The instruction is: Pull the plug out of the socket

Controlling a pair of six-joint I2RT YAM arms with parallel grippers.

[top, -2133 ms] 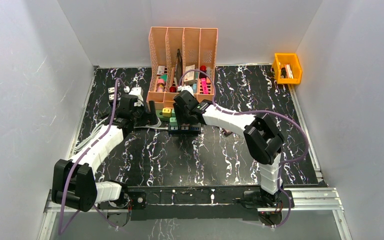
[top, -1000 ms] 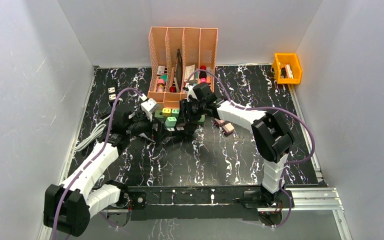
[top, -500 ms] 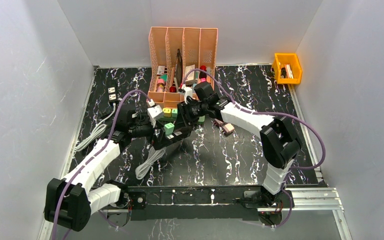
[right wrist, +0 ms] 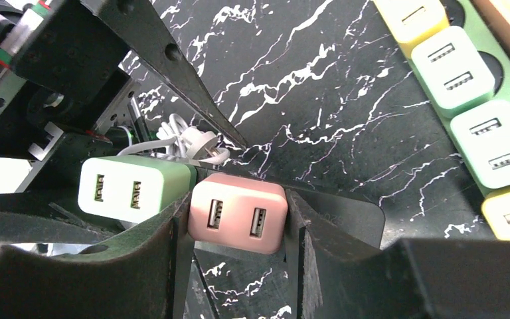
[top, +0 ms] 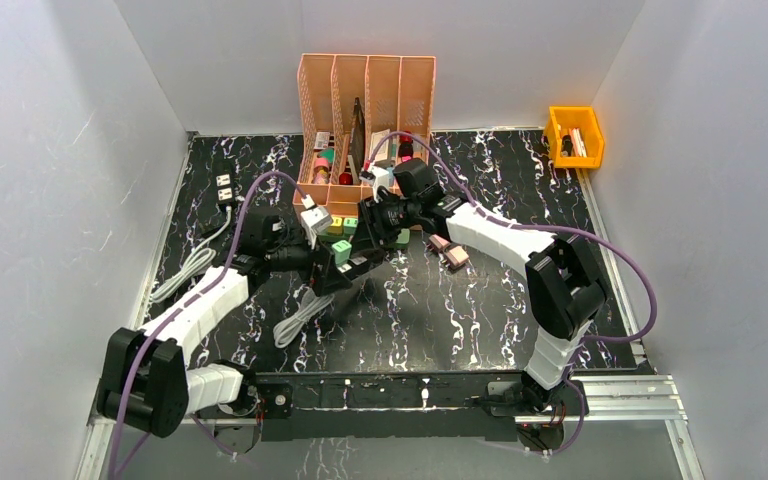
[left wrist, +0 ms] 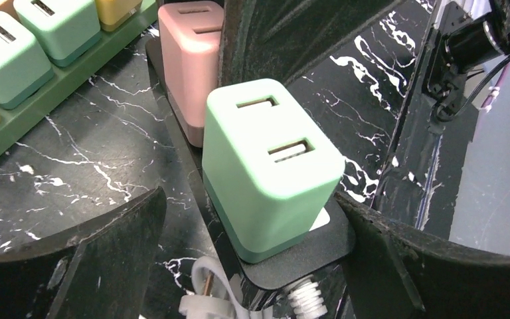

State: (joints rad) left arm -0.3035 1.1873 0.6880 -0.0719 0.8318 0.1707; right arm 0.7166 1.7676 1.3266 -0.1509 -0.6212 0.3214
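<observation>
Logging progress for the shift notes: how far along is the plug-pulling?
Done: the right gripper is clamped on the pink plug, apparently steadying the black power strip. In hand: the left gripper stands open around the green plug, fingers clear of its sides. Left: close, then pull. Both plugs look seated in the strip, so nothing is out yet.

Pink plug (right wrist: 238, 224) inside right gripper (right wrist: 239, 203)
</observation>
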